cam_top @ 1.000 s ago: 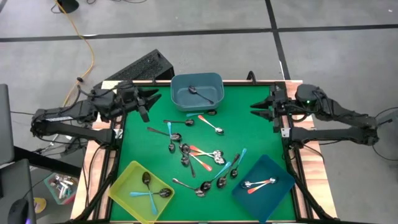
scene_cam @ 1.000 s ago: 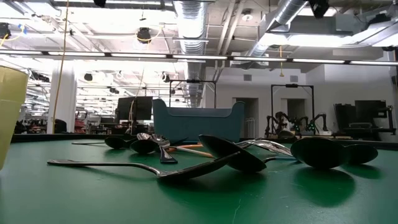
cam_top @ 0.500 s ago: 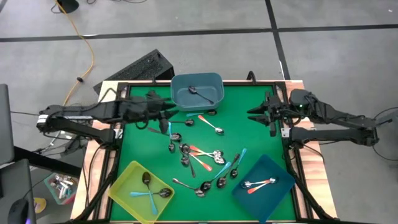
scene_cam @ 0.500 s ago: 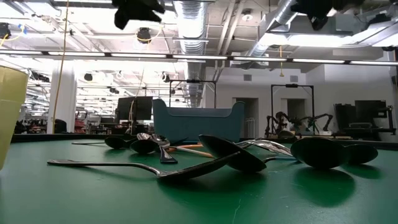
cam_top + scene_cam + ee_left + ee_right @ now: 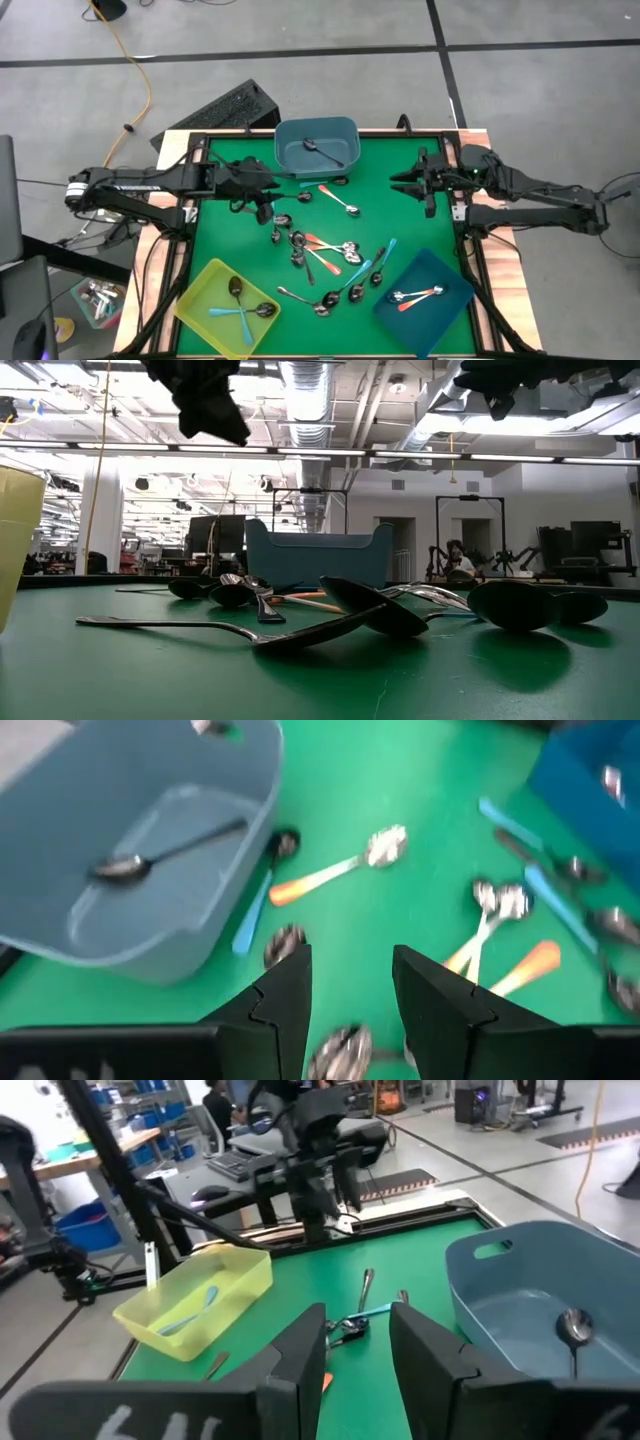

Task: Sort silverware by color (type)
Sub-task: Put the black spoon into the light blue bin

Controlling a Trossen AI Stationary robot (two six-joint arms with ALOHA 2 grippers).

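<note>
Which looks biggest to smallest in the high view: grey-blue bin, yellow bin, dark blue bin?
1. Yellow bin and dark blue bin: they look about alike, both set at an angle, so I won't rank one over the other.
2. Grey-blue bin: it looks smallest, though not by much.

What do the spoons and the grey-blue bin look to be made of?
The spoons' bowls look like polished metal, with bright glints; the orange and light blue handles look matte, probably plastic or a coating. The grey-blue bin looks like moulded plastic: even, dull colour and rounded corners.
</note>
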